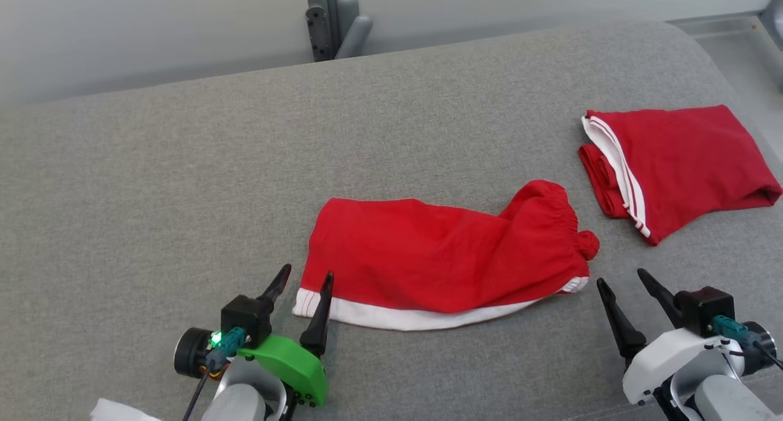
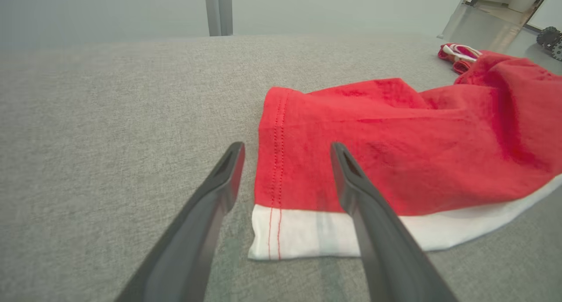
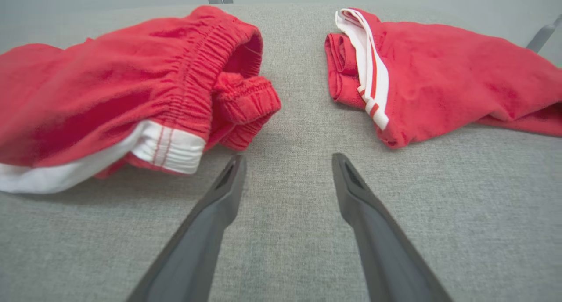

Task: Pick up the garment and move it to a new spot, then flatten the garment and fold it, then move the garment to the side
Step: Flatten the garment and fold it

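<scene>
I see a grey cloth-covered counter. The red shorts, white-trimmed, lie loosely folded at its middle. A second folded red garment sits far right. My left claw and right claw are both released and empty, one at each end of the shorts.

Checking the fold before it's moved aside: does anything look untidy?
Yes: on the middle garment, the elastic waistband end, near the right gripper, is bunched and humped up, while the left hem lies flat.
</scene>
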Controlling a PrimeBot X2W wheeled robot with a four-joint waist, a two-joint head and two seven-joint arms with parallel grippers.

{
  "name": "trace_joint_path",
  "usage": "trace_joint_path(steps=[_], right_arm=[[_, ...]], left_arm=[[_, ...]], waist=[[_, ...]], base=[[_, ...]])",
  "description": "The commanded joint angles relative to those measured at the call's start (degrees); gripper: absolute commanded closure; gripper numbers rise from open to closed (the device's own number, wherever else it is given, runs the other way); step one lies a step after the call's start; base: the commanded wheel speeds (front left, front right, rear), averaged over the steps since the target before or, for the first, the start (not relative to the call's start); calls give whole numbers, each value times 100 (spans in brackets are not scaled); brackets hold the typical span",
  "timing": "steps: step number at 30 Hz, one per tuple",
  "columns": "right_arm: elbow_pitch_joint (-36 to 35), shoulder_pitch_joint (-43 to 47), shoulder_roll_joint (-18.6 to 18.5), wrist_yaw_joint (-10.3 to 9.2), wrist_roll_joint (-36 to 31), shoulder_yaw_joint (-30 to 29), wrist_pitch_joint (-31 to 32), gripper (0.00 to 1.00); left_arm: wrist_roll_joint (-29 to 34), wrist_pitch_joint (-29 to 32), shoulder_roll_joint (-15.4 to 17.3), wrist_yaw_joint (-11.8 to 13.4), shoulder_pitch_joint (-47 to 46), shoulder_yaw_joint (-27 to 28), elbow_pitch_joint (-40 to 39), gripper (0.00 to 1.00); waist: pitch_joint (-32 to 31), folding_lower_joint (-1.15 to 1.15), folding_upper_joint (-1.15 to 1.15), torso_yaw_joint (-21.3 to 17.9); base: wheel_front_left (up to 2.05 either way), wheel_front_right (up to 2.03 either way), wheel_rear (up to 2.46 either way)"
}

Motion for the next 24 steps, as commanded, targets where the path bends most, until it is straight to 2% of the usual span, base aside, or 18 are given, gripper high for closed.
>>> trace_joint_path(steps=[1, 10, 12, 13, 14, 15, 16, 17, 18, 19, 24], right_arm=[[-52, -40, 33, -9, -84, -124, -29, 0], [-144, -37, 241, -9, -369, -607, -31, 0], [-161, -41, 275, -9, -413, -665, -32, 0], [-170, -47, 294, -9, -424, -689, -32, 0], [-179, -60, 313, -9, -443, -706, -33, 0], [-187, -73, 327, -9, -451, -727, -33, 0], [-187, -73, 327, -9, -451, -727, -33, 0], [-198, -83, 336, -9, -459, -746, -33, 0], [-211, -87, 344, -9, -464, -767, -33, 0], [-220, -87, 349, -9, -464, -785, -33, 0], [-267, -68, 365, -9, -429, -892, -34, 0]], left_arm=[[-49, 2, 25, -18, -195, -3, 277, 0], [-6, 1, 25, 15, -692, 101, 874, 0], [15, 1, 25, 23, -723, 80, 925, 13], [43, 1, 25, 26, -737, 66, 945, 16], [54, 1, 25, 38, -750, 60, 956, 25], [55, 2, 25, 38, -763, 57, 956, 50], [55, 2, 25, 38, -763, 57, 956, 50], [80, 2, 25, 30, -780, 45, 901, 57], [103, 1, 25, 26, -775, 37, 870, 75], [119, 1, 25, 24, -757, 30, 852, 100], [166, 0, 25, 15, -723, 119, 380, 100]], waist=[[284, 0, 35, -252], [539, 0, 35, -378], [571, 0, 35, -383], [585, 0, 35, -381], [600, 0, 35, -378], [611, 0, 35, -373], [611, 0, 35, -373], [622, 0, 35, -365], [629, 0, 35, -354], [632, 0, 35, -342], [658, 0, 35, -250]], base=[[0, 0, 0], [0, 0, 0], [0, 0, 0], [0, 0, 0], [0, 0, 0], [0, 0, 0], [0, 0, 0], [0, 0, 0], [0, 0, 0], [0, 0, 0], [0, 0, 0]])
